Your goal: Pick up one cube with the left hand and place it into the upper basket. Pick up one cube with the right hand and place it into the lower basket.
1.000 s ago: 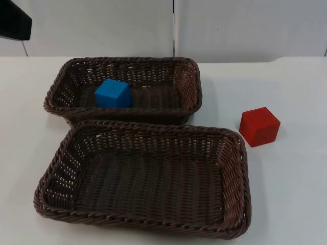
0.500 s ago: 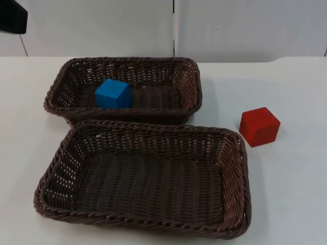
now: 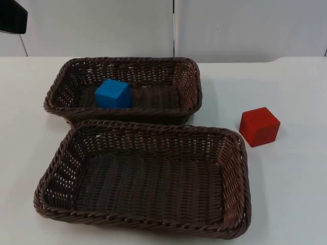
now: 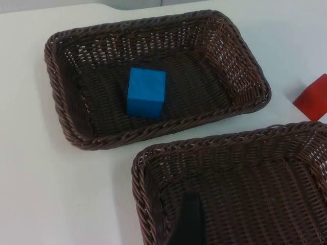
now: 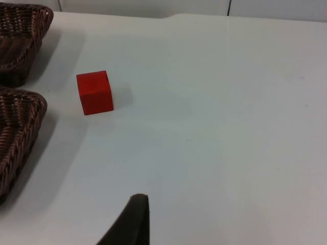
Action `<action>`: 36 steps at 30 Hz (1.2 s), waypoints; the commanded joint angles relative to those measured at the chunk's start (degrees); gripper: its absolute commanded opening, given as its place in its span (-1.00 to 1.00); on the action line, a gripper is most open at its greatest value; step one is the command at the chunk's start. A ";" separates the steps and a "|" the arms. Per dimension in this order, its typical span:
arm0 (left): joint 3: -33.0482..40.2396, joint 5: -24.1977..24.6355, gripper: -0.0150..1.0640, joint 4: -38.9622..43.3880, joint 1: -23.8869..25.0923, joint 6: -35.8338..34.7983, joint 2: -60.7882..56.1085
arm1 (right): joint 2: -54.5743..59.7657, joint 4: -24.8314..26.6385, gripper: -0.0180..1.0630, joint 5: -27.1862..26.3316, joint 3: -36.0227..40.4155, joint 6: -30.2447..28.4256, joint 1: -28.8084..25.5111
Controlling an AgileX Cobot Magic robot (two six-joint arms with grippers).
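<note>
A: Moved since a second back?

B: Just the left arm, drawn a little further up into the top view's upper left corner. Same as half a second ago, though. Cubes and baskets unshifted throughout.

A: Look of the cubes?

B: Blue cube: matte, plain, sharp-edged, sitting flat on the woven floor of the upper basket, left of its middle and clear of all walls. Red cube: same build, turned slightly askew, resting on the white table right of both baskets, near the lower basket but not touching it.

A: And the baskets?

B: Dark brown wicker, rectangular, braided rims. Set close together, almost touching along the long sides. Nothing inside the lower one.

A: Grippers?

B: Left gripper raised above the lower basket, looking across at the blue cube. Right gripper up over bare table, well apart from the red cube. Holding nothing, by the look of both wrist views. How far open, cannot tell for either.

A: Cut off or hard to read?

B: Red cube clipped by the frame edge in the left wrist view, most of it still showing. Both baskets cropped to corner pieces in the right wrist view. Left arm cropped to a black wedge against the grey partition wall.
</note>
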 commanded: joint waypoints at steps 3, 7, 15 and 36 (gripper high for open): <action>0.15 -0.69 0.30 -1.36 -0.31 -0.19 -0.35 | 5.87 -0.17 0.98 -5.12 -1.96 -0.04 0.01; 0.15 -0.69 0.30 -1.36 -0.31 -0.19 -0.35 | 13.45 -0.17 0.98 -8.55 -4.36 -0.04 0.01; 0.15 -0.90 0.30 -1.23 -0.31 -0.19 -0.35 | 24.74 -0.17 0.98 -10.45 -9.56 -0.04 0.01; 0.15 -1.23 0.30 -1.91 -0.31 -0.19 -0.35 | 56.02 0.00 0.98 -16.34 -26.22 -0.04 0.01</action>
